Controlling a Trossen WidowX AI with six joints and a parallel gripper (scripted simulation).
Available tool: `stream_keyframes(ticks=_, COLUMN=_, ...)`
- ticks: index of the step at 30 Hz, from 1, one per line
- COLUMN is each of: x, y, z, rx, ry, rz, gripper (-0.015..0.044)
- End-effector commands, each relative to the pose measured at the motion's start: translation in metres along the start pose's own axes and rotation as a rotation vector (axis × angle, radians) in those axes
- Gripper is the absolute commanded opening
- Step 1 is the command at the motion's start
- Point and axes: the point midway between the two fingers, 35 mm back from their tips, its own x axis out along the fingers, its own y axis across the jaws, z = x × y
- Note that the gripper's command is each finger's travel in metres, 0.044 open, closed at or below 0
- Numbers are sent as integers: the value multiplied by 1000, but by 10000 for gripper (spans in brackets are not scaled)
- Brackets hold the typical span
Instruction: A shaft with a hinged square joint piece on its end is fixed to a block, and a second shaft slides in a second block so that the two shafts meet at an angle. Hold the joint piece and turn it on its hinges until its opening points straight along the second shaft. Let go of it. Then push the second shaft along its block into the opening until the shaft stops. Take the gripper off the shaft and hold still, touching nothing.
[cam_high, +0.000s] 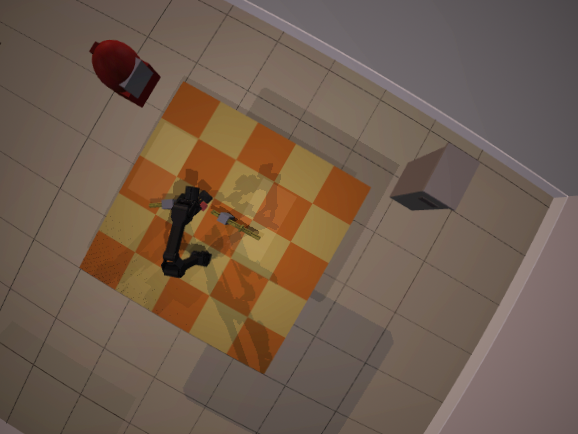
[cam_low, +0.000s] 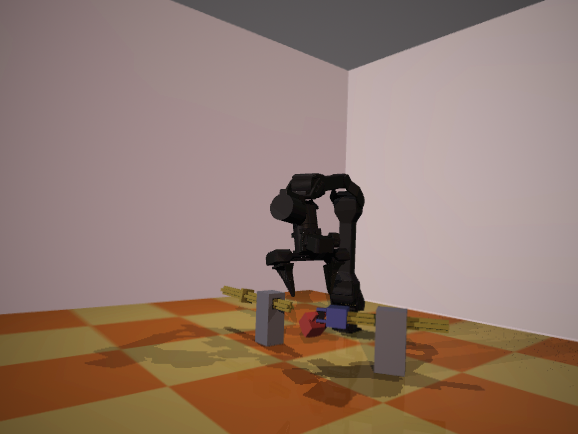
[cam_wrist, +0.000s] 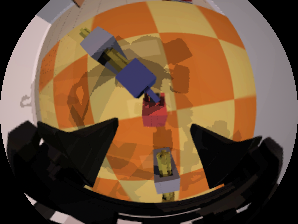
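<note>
The red square joint piece hangs tilted from the blue hinge part on the end of the first yellow shaft. Its opening is not clearly visible. The first grey block holds that shaft. The second yellow shaft passes through the second grey block. Its near end stands apart from the red piece. My gripper is open and empty, pointing down above the red piece.
The black arm stands behind the shafts in the exterior view. The floor mat is orange and yellow checkered. Beyond it are a red rounded object and a box-like object, with walls farther out.
</note>
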Motion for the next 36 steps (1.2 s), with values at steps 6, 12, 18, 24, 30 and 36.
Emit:
stream_keyframes(ticks=6, x=2, y=0, z=-1, rx=-113, ry=-24, rz=-2, gripper=440)
stream_keyframes(ticks=12, x=22, y=-3, z=-4, rx=-113, ry=-24, rz=-2, gripper=440)
stream_keyframes(ticks=18, x=46, y=-4, z=-10, rx=-113, ry=-24, rz=-2, gripper=440)
stream_keyframes(ticks=24, x=69, y=-3, z=-16, rx=-113, ry=-24, rz=-2, gripper=440)
stream_keyframes(ticks=30, x=79, y=-2, z=-19, rx=-113, ry=-24, rz=-2, gripper=440)
stream_keyframes(ticks=36, x=87, y=-3, z=-19, rx=-113, ry=-24, rz=-2, gripper=440)
